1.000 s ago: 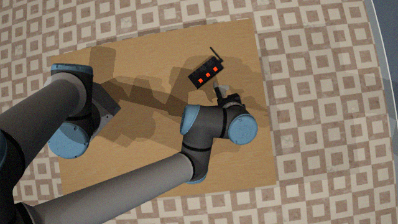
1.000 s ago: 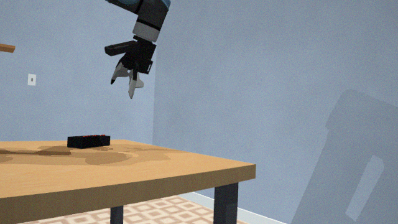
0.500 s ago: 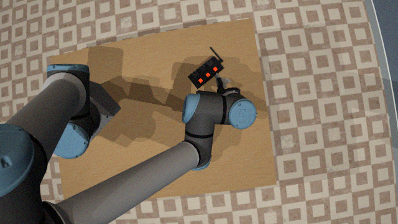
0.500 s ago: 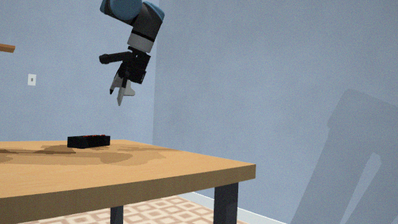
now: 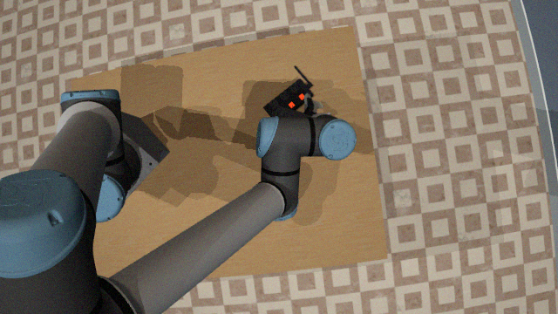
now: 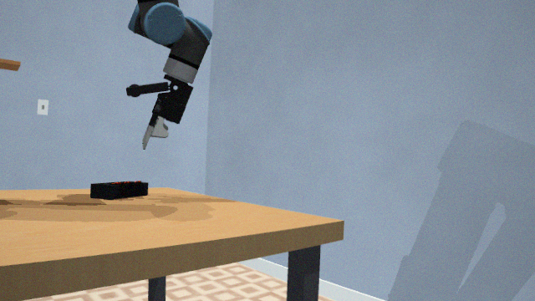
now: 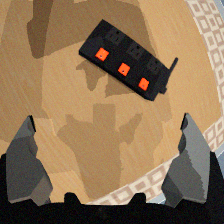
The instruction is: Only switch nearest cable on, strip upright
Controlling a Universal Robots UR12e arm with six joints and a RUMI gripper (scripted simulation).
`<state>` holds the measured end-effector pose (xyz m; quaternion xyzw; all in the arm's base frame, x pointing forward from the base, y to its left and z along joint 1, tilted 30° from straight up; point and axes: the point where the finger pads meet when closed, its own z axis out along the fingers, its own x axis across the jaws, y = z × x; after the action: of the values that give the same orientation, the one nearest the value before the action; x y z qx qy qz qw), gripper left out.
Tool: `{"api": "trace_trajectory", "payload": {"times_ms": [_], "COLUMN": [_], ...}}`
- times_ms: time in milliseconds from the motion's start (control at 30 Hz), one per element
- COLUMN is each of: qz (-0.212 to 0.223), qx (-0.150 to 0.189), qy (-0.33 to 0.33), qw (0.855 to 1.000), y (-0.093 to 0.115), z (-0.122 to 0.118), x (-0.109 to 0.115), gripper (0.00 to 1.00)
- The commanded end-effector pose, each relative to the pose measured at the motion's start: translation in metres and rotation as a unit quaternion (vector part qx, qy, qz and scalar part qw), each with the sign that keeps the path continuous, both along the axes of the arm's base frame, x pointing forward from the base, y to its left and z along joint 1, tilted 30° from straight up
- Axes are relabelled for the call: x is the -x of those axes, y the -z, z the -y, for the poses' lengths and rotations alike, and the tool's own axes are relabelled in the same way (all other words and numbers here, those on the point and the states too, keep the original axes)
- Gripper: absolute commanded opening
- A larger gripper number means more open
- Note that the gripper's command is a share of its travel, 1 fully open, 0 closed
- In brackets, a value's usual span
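Note:
A black power strip (image 7: 127,60) lies flat on the wooden table, face up, with three orange-red switches and three sockets on top. Its short black cable stub (image 7: 172,65) sticks out at the right end in the wrist view. In the top view the strip (image 5: 289,99) is partly hidden by my wrist, with the cable (image 5: 302,75) pointing to the far side. In the side view the strip (image 6: 119,190) sits on the table top. My gripper (image 7: 107,115) (image 6: 152,134) is open and empty, well above the strip.
The arm's base (image 5: 131,148) stands at the table's left side. The table's right edge (image 5: 375,144) runs close to the strip, with checkered floor beyond. A blue wall corner stands behind the table in the side view.

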<state>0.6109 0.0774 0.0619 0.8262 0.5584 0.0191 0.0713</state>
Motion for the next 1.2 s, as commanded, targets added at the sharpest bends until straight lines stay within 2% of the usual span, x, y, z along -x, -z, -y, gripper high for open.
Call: {"api": "trace_trajectory", "payload": {"times_ms": [0,600,1167], "qz": [-0.001,0.006,0.008], "qx": [0.004,0.010,0.011], "qy": [0.066,0.193,0.217], "qw": [0.998,0.981,0.976], "y": [0.023,0.066,0.074], "z": [-0.013,-0.037,-0.041], "x": [0.001,0.002,0.002], "gripper": [1.00,1.00,1.00]}}
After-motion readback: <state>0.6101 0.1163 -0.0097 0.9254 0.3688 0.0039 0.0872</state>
